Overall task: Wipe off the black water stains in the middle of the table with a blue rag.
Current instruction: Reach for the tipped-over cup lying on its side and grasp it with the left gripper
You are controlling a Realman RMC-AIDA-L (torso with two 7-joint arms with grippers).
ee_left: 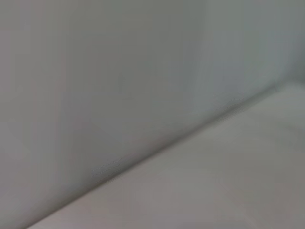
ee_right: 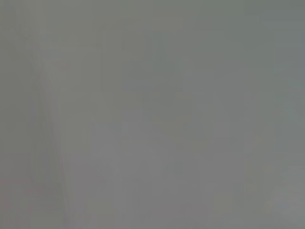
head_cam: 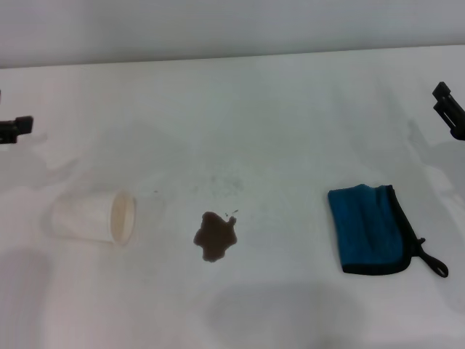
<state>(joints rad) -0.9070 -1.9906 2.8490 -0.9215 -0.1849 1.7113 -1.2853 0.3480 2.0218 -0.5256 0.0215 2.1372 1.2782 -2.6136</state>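
White table [head_cam: 290, 102] holds one blue rag [head_cam: 369, 229], one black water stains [head_cam: 215, 236], one cup [head_cam: 94, 217]; fingers' state unclear.

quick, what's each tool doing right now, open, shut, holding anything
Left tool: parked at the table's left edge, holding nothing; open or shut cannot be told.
Right tool: parked at the right edge, holding nothing; cannot be told.

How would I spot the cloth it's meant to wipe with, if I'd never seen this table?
Start from the white table and find the dark puddle near its middle. The blue rag lies flat to the robot's right of it, apart from the stain. It is the only coloured thing: teal with black edging and a small loop, unlike the tipped white paper cup.
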